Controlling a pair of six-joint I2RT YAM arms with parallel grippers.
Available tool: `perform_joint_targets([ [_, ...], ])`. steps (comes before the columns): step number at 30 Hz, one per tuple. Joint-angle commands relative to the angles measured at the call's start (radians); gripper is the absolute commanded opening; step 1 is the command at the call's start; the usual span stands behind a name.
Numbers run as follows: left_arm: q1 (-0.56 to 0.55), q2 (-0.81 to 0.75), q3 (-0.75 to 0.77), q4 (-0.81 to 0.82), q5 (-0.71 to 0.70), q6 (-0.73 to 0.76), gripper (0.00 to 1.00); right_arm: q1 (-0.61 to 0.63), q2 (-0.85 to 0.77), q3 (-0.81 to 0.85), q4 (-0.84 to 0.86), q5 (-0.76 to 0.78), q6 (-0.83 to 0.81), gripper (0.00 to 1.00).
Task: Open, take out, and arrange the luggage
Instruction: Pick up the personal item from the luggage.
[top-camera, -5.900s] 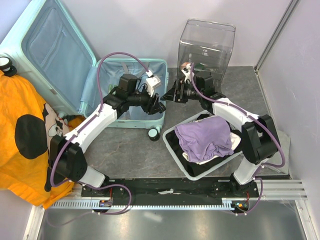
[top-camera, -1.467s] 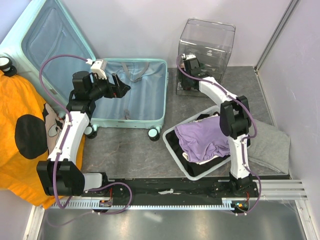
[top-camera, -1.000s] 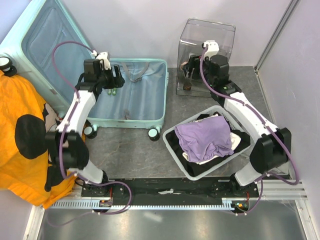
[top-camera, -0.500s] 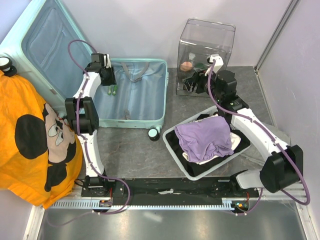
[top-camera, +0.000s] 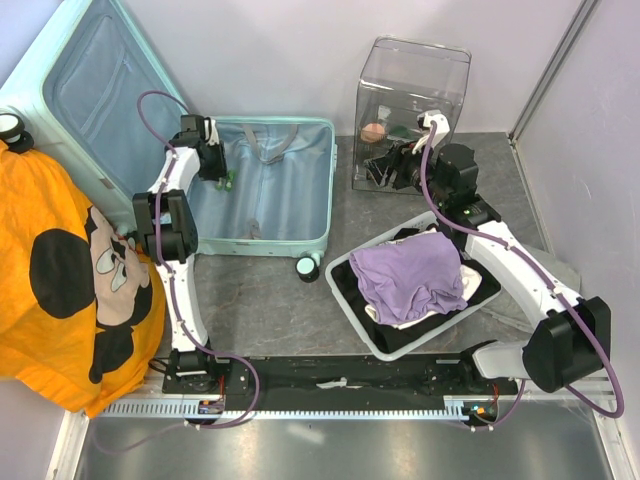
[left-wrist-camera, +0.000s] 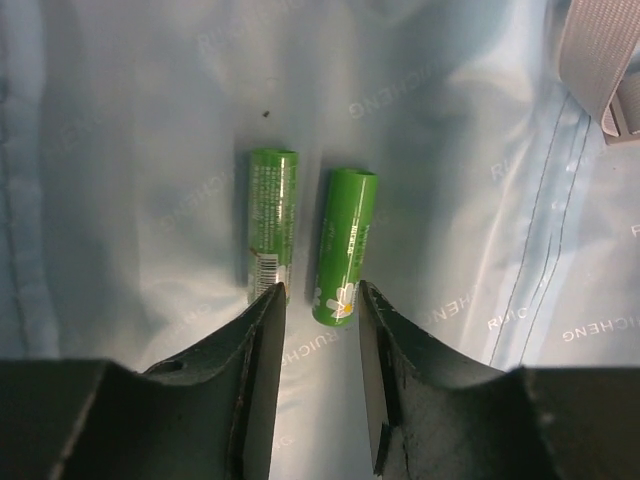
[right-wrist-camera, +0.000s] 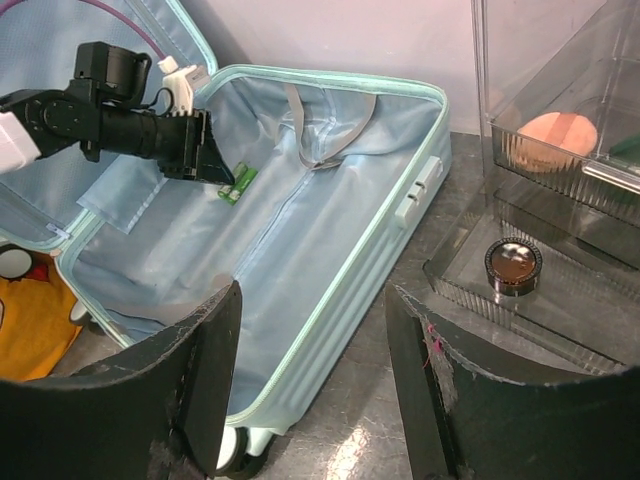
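Note:
The mint suitcase (top-camera: 300, 236) lies open, its lid (top-camera: 90, 90) leaning at the back left. Two green tubes (top-camera: 227, 181) lie on its pale blue lining (left-wrist-camera: 150, 130). In the left wrist view the right tube (left-wrist-camera: 345, 245) and the left tube (left-wrist-camera: 270, 225) lie side by side just beyond my fingertips. My left gripper (left-wrist-camera: 317, 300) is open and empty, low over the lining. My right gripper (right-wrist-camera: 312, 310) is open and empty, in front of the clear box (top-camera: 412, 100), facing the suitcase (right-wrist-camera: 350, 260). It also sees the left gripper (right-wrist-camera: 195, 150).
A white basket (top-camera: 365, 330) with purple and black clothes sits front right. An orange printed cloth (top-camera: 60, 290) lies at the left. The clear box holds an orange sponge (right-wrist-camera: 555, 135) and a round compact (right-wrist-camera: 512, 266). A grey strap (left-wrist-camera: 600, 50) lies on the lining.
My left gripper has moved down toward the green tubes. My right arm has drawn back a little from the clear box.

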Motion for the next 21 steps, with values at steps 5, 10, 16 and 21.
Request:
perform_joint_targets([
  [5, -0.006, 0.032, 0.027, 0.008, 0.043, 0.042, 0.4, 0.0, 0.01, -0.009, 0.053, -0.029, 0.023, 0.66],
  [10, -0.008, 0.054, 0.029, 0.007, 0.035, 0.037, 0.39, 0.0, 0.01, -0.015, 0.048, -0.026, 0.02, 0.66],
  [16, -0.015, 0.071, 0.047, 0.002, 0.052, 0.036, 0.39, 0.0, 0.012, -0.02, 0.043, -0.017, 0.017, 0.66],
  [21, -0.022, 0.101, 0.063, -0.027, 0.064, 0.045, 0.34, 0.0, 0.012, -0.024, 0.042, -0.019, 0.023, 0.65],
])
